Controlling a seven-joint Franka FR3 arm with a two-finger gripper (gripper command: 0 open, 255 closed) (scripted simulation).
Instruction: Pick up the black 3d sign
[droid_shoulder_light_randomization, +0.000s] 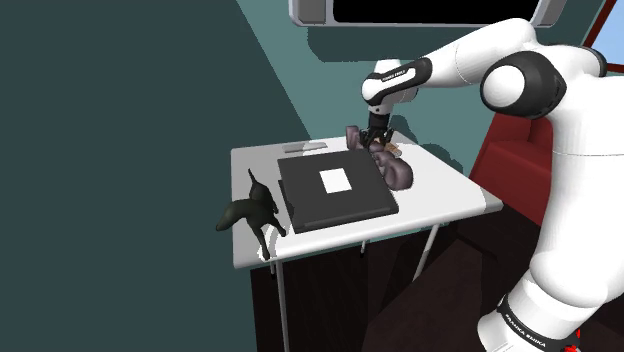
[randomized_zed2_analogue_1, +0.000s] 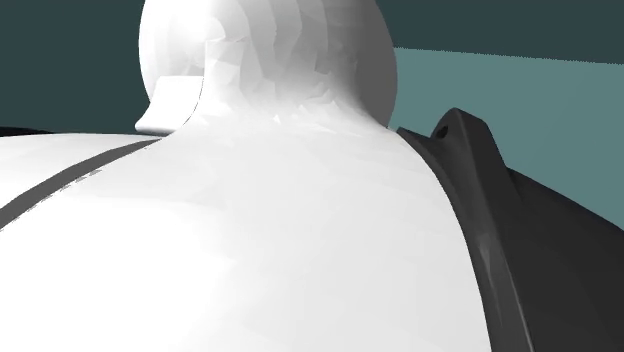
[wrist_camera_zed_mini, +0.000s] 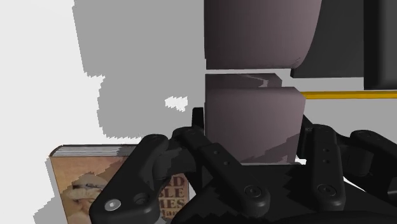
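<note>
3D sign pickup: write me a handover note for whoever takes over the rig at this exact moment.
Gripper: shut on the 3D sign, which renders dark mauve-grey rather than black.
Where: the sign is near the far edge of the white table in the shoulder view, just beyond the flat black box. A book lies beside the gripper.
Done: approach and grasp, as far as the wrist view shows.
Left: the lift. The sign appears to be resting on the table.
</note>
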